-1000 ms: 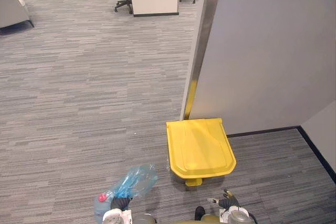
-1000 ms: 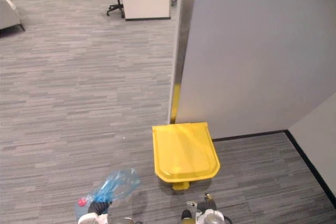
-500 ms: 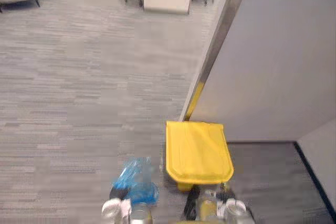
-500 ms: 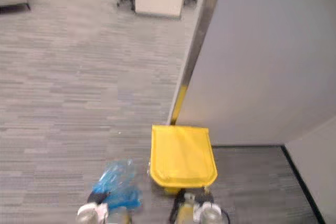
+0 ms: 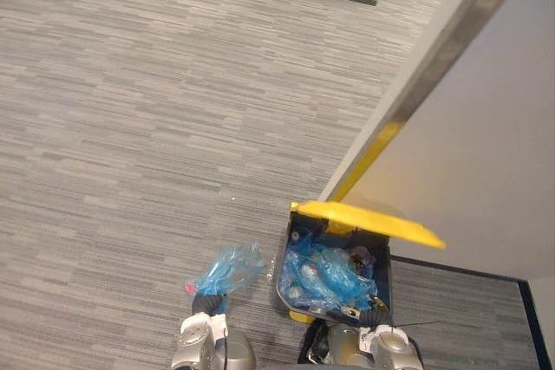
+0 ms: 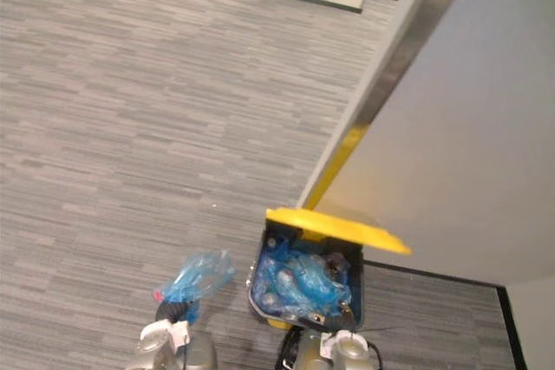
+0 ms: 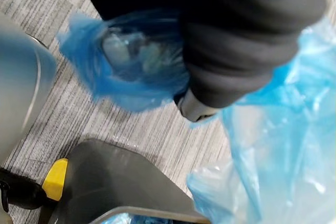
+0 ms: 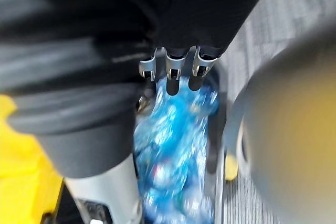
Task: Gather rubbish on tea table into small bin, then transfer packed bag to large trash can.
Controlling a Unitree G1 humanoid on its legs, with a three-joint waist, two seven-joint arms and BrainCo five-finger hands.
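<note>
Grey striped carpet (image 5: 130, 127) runs up to a grey partition wall (image 5: 486, 153), where the large trash can (image 5: 283, 268) stands with its yellow lid (image 5: 364, 221) raised over a heap of blue bags (image 5: 325, 270). The left hand (image 5: 205, 303) is clenched on the neck of the packed blue bag (image 5: 227, 268), just beside the can. The right hand (image 8: 172, 69) hangs over the can's near rim; it is open and empty.

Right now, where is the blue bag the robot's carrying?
The blue bag is low in the left eye view, gripped by the left hand, just left of the open yellow-lidded trash can.
</note>
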